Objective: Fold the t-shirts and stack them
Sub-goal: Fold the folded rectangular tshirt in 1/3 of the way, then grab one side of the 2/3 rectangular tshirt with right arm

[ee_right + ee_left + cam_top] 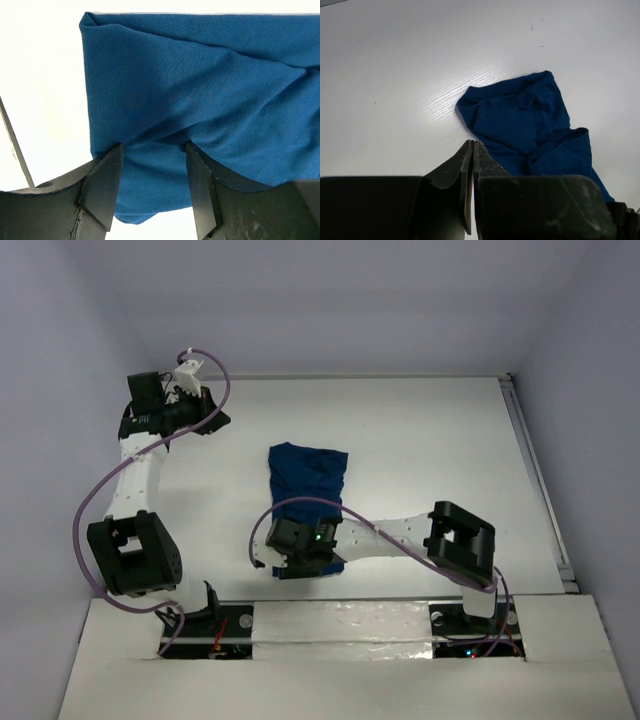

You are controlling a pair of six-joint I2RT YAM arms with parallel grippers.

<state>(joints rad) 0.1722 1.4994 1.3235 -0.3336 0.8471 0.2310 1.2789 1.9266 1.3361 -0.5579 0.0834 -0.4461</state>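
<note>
One bunched shirt [308,472], risky grab.
Right hand [153,150], released, straddles its near edge; closing could pinch extra layers. Left hand [473,145] clenched, empty.

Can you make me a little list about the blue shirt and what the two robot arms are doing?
shirt: one dark blue t-shirt, rumpled, not neatly folded
where: middle of the white table
picture on shirt: none showing
left fingers: shut, holding nothing, away from the shirt on its left
right fingers: open, at the shirt's near edge with cloth bulging between them
stack: none, only one shirt in sight
</note>
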